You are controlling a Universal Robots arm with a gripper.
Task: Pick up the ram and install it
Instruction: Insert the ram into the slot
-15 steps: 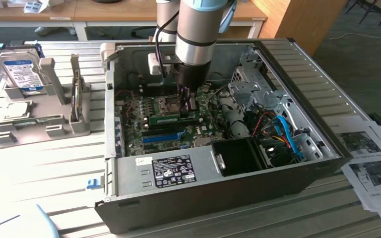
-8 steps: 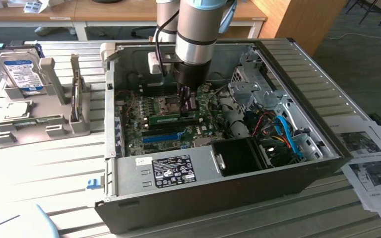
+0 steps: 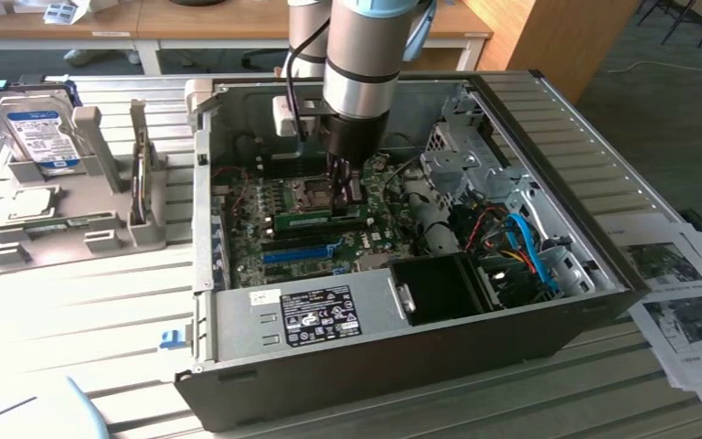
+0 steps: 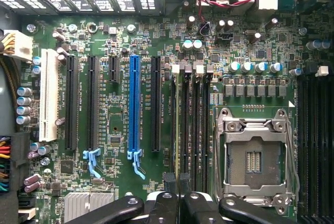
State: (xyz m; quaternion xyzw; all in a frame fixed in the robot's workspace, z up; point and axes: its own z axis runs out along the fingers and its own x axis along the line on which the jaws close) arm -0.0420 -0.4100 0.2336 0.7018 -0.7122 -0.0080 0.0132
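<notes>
While the tool (image 3: 348, 198) hangs low over the motherboard (image 3: 253, 208) with its fingers closed together, we see the ram (image 3: 304, 219) just beside its tip, at about eight o'clock in the exterior view.

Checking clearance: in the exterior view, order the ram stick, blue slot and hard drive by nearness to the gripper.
1. ram stick, right by the gripper.
2. blue slot, a little beyond the stick.
3. hard drive, far off at the exterior view's left.
</notes>
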